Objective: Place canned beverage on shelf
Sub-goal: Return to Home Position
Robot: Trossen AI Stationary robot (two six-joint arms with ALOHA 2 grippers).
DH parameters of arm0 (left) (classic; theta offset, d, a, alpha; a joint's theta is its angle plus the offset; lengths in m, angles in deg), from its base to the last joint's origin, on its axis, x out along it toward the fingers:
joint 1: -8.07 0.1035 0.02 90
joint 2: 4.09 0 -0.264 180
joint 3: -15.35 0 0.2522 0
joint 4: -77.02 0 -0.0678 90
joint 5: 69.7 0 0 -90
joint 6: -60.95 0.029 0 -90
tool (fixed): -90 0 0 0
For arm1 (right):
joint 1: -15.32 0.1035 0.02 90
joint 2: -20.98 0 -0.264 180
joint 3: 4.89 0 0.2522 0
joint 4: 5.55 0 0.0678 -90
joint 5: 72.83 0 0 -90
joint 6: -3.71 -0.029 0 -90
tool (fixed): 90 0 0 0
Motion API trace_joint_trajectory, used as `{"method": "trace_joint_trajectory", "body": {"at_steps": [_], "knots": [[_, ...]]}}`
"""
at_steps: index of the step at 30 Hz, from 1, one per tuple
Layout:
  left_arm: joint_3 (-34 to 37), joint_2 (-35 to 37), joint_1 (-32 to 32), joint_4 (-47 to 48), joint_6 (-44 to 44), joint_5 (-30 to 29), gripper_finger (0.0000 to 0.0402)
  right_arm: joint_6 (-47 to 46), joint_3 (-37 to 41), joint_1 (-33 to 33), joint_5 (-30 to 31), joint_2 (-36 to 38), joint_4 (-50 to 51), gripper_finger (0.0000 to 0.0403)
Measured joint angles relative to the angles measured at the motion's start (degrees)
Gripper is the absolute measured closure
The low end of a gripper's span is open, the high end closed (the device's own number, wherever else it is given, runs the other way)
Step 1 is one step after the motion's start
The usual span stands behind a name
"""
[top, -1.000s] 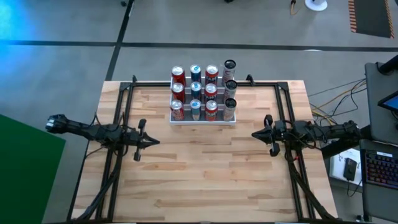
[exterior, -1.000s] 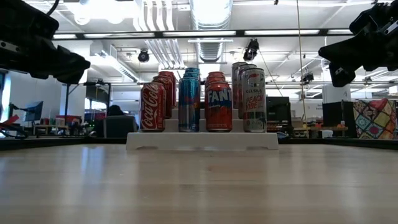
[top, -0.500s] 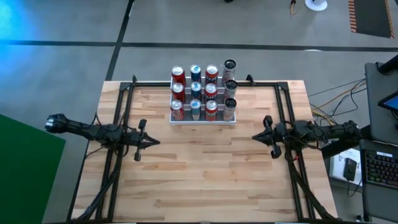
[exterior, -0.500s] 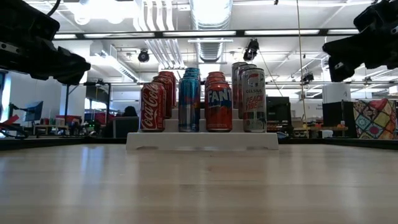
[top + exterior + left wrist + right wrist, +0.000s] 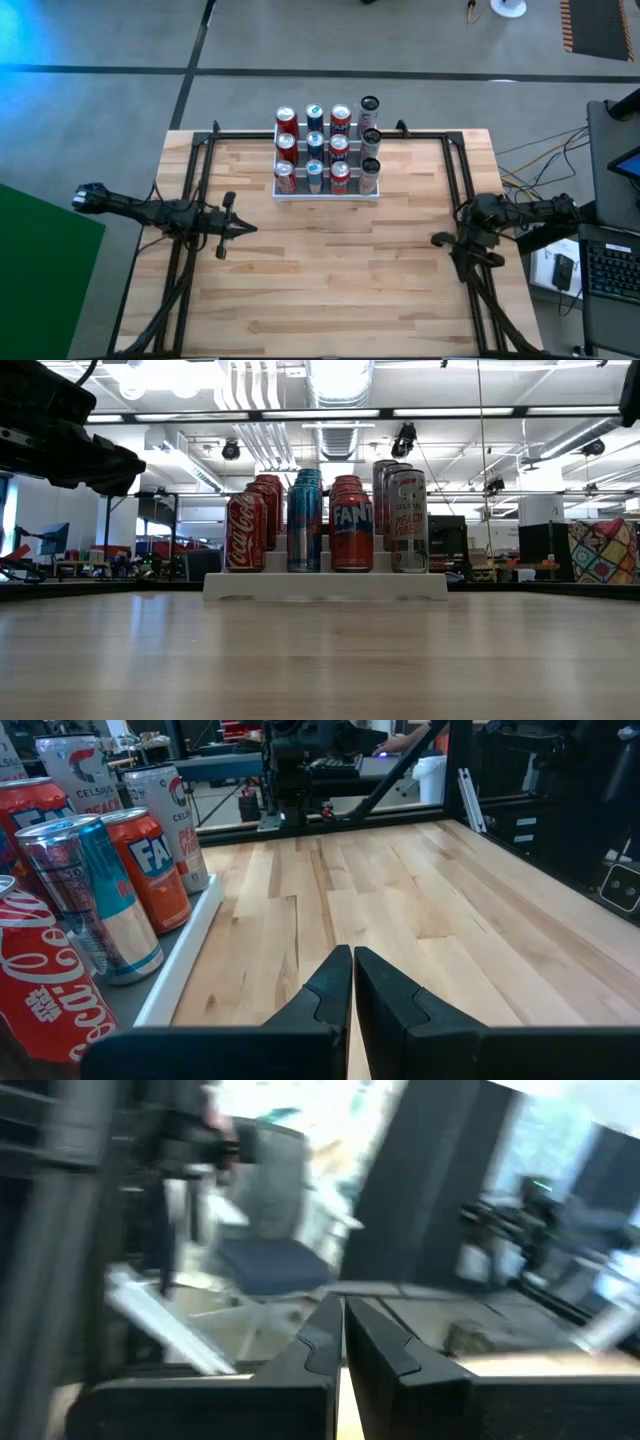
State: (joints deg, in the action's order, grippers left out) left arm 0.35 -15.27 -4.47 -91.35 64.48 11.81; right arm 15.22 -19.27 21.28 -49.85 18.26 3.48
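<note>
Low view: the front row of four cans (image 5: 352,535) on the white-edged, grey-tread tiered shelf (image 5: 325,586) hides the two rows behind (image 5: 308,475); you only get their rims. The dark left arm (image 5: 60,430) is cut by the top-left edge, and the right arm (image 5: 632,390) is just a sliver in the corner. Left wrist view: the red Coca-Cola can (image 5: 40,990) is clipped by the edge. Right wrist view: it's blurred, but you can make out an office chair past the right gripper (image 5: 340,1305). In the high view the can labels are too small to read.

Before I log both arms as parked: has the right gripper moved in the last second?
Yes. In the high view the right gripper has drawn back toward the right edge of the table, farther from the shelf.
</note>
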Motion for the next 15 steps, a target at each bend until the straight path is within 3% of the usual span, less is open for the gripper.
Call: {"method": "trace_joint_trajectory", "body": {"at_steps": [7,15], "knots": [[-0.02,0.02,-0.01,-0.02,0.0,0.0,0.0402,-2.9,-0.02,0.0,21.11,-0.76,0.89,0.0394],[-0.02,-0.25,0.0,0.02,0.0,0.02,0.0402,-2.91,-0.02,0.0,25.04,-1.0,0.72,0.0394]]}}
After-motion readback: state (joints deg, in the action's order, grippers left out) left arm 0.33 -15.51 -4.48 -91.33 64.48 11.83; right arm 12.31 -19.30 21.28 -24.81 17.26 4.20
